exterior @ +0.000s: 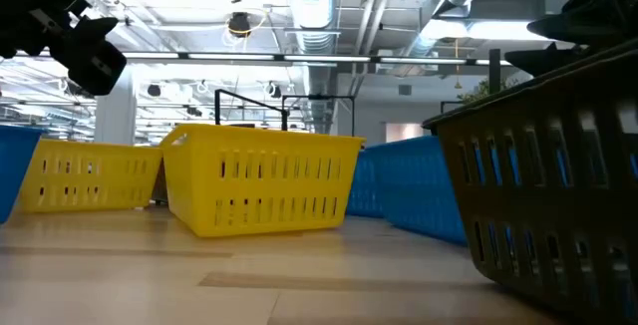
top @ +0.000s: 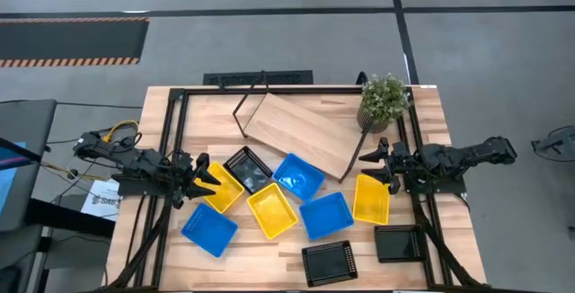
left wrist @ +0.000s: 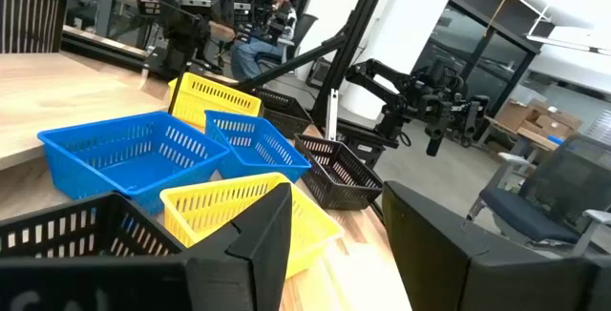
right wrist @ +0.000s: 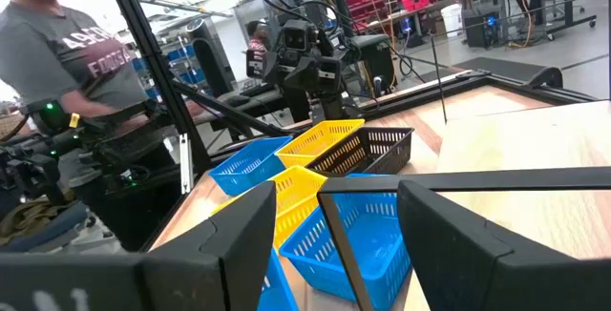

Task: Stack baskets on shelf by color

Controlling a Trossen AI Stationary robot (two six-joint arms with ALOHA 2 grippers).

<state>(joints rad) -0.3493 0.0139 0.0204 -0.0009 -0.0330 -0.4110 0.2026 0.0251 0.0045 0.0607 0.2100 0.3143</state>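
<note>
Several baskets lie scattered on the table's near half in the high view: yellow ones [top: 221, 188] [top: 271, 210] [top: 371, 199], blue ones [top: 298, 176] [top: 209, 228] [top: 325, 215], black ones [top: 247, 169] [top: 329, 261] [top: 396, 243]. The shelf [top: 301, 131], a light board on black rod legs, sits askew at the far middle. My left gripper [top: 205, 178] is open, raised over the leftmost yellow basket's left edge. My right gripper [top: 377, 163] is open, raised beyond the far end of the right yellow basket. Both hang high in the low view [exterior: 85, 41] [exterior: 588, 11].
A potted green plant [top: 384, 100] stands at the far right corner beside the shelf. Black frame rails [top: 171, 140] run along the table's left, right and far sides. A person [right wrist: 67, 53] stands beyond the table's near side. Bare wood lies along the near left edge.
</note>
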